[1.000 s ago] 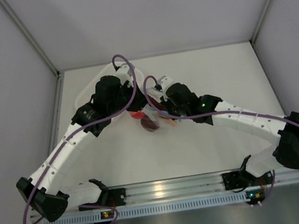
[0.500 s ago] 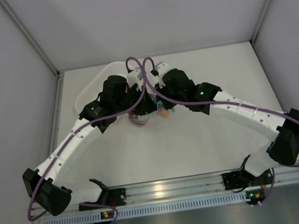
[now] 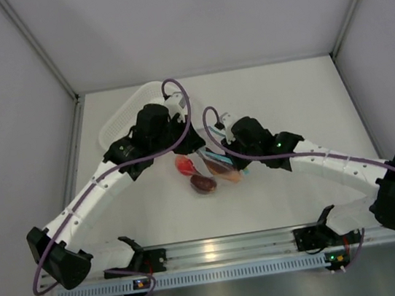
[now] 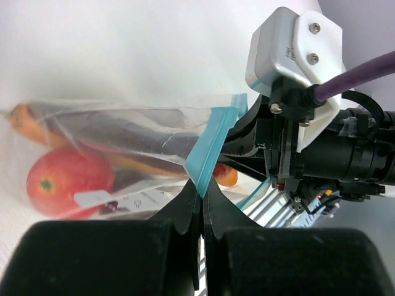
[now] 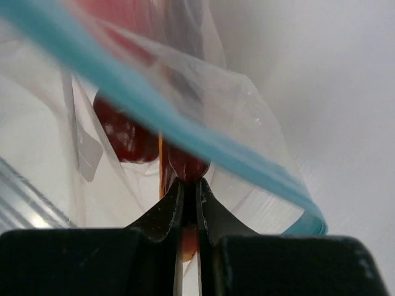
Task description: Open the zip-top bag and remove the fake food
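Note:
The zip-top bag (image 3: 211,169) lies between both arms, clear with a light blue zip strip (image 4: 213,139). Inside it shows the fake food: a red tomato ball (image 4: 66,179), a long orange piece (image 3: 224,170) and a dark brown ring (image 3: 202,184). My left gripper (image 4: 200,192) is shut on one side of the blue strip. My right gripper (image 5: 187,185) is shut on the clear film of the other side, just below the strip (image 5: 185,120), with the brown ring (image 5: 126,135) behind the film. From above, the left gripper (image 3: 195,150) and right gripper (image 3: 222,153) are apart, with the bag between them.
A white perforated basket (image 3: 128,112) stands at the back left, partly under the left arm. The right arm's wrist and purple cable (image 4: 296,61) crowd the right side of the left wrist view. White walls enclose the table on three sides.
Half a second ago both wrists were pressed together over the bag. Now the right gripper has drawn right and nearer, the left stays, and the bag with its food shows between them.

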`<state>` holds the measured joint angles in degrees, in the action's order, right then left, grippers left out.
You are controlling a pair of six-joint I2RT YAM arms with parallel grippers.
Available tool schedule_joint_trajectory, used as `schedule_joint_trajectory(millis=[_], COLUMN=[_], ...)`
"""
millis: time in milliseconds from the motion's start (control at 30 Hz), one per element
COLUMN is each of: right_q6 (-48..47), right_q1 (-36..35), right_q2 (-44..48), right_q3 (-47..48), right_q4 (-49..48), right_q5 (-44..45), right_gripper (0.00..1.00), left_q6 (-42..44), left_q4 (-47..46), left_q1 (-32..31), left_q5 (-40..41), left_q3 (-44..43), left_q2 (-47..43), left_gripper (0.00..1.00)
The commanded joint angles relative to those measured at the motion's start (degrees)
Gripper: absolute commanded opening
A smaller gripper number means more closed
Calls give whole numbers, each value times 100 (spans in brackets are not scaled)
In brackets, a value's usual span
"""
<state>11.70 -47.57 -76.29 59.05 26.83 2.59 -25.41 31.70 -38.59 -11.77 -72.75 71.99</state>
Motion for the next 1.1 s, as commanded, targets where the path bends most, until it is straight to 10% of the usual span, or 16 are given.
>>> schedule_joint_trajectory(millis=[0,600,1067], right_q6=[288,1440,921], right_q1=[55,458,732], right_q2=[475,343,-615], right_q3=[-341,-807,143], right_q4=[-494,-1022,-46], right_q5=[-698,-901,-1604], right_gripper=[0,38,37], left_q6=[-87,-325,-209], left_q4=[-260,-876,-947], left_q1=[97,-70,-509], left_q5=[97,-686,-442], left_q3=[-257,525,516], left_q2=[-9,105,413], left_gripper=[0,0,0])
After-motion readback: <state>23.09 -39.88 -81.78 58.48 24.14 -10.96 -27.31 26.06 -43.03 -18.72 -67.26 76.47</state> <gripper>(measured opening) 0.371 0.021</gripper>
